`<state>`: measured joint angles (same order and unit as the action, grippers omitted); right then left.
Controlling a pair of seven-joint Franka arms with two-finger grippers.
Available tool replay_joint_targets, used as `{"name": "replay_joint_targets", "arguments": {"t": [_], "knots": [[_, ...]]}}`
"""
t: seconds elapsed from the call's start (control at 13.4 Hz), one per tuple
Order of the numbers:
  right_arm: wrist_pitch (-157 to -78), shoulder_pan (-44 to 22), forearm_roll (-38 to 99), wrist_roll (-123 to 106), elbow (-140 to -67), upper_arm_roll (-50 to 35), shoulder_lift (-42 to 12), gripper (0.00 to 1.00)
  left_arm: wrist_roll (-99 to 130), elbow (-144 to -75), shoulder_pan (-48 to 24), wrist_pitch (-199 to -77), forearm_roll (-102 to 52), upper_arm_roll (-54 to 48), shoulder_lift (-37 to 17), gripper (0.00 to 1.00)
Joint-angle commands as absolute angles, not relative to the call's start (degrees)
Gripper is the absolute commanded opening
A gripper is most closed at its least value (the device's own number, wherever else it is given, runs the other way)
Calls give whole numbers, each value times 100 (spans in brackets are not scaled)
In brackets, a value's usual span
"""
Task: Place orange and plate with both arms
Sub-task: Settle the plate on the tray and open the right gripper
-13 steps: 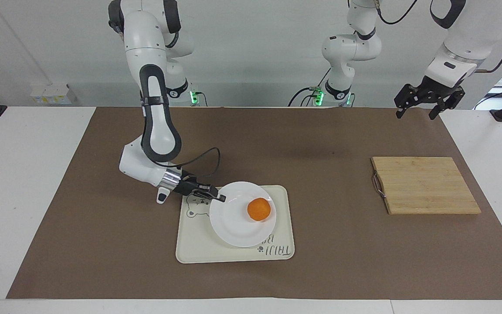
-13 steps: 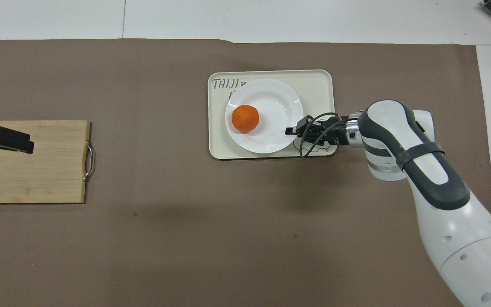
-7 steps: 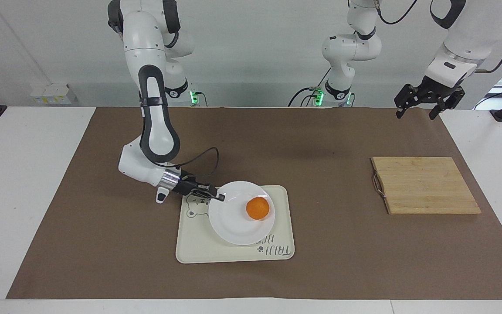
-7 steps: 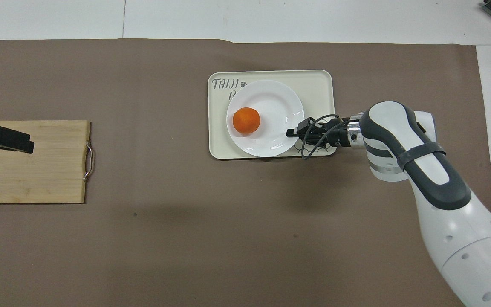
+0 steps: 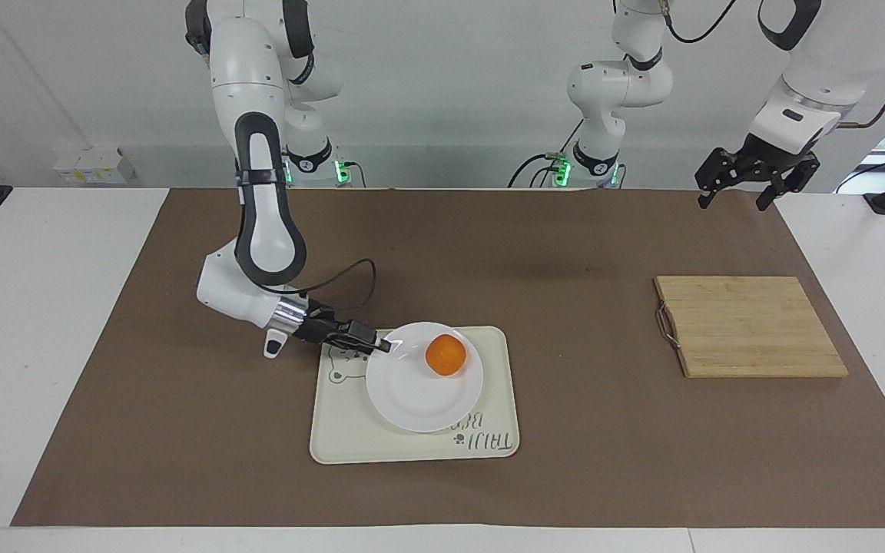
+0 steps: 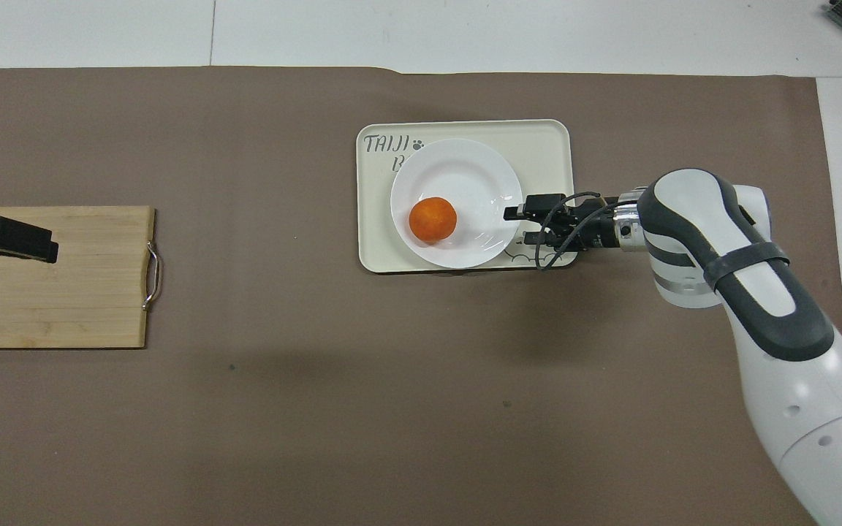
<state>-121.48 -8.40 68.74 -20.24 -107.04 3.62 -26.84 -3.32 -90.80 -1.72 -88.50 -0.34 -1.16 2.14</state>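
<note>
In the facing view I see the round glossy white plate (image 5: 423, 384) lying on the cream rectangular tray with a bear print (image 5: 350, 438), near the middle of the brown paper mat (image 5: 181, 430) that covers the table. The small bright-orange fruit (image 5: 445, 355) sits in the plate's well, on the side nearer the robots. My right gripper (image 5: 381, 345) is low at the plate's rim, at the rim's edge toward the right arm's end of the table; from here I cannot tell how far its fingers are parted. My left gripper (image 5: 755, 184) hangs high over the mat's edge at the left arm's end, fingers spread apart and holding nothing; that arm waits. A bamboo cutting board with a metal handle (image 5: 750, 326) lies on the mat, well apart from the tray.

From overhead, the right gripper (image 6: 517, 223) shows its two fingers (image 6: 512, 212) parted, one over the plate's (image 6: 457, 168) rim and one just beside it over the tray (image 6: 545, 146). The orange (image 6: 432, 219) rests in the plate. The left gripper (image 6: 15, 239) is over the cutting board (image 6: 63, 307).
</note>
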Motion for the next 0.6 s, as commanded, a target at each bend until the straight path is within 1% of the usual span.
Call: {"name": "replay_joint_targets", "arguments": {"t": [0.0,0.22,0.52], "knots": [[-12050,-791,5805,-1181,-10425,343,-2461,100,-290,-9070,-123,-8780,61,-149,237,100],[-12059,-809,4811,-651,-10283,343,-2216,100,-290,-9070,-123,-8780,62,-149,237,100],[-12041,-800,2721,-151,-10301,352,-1663,100,-290,-9070,-123,-8780,61,-149,237,100]]}}
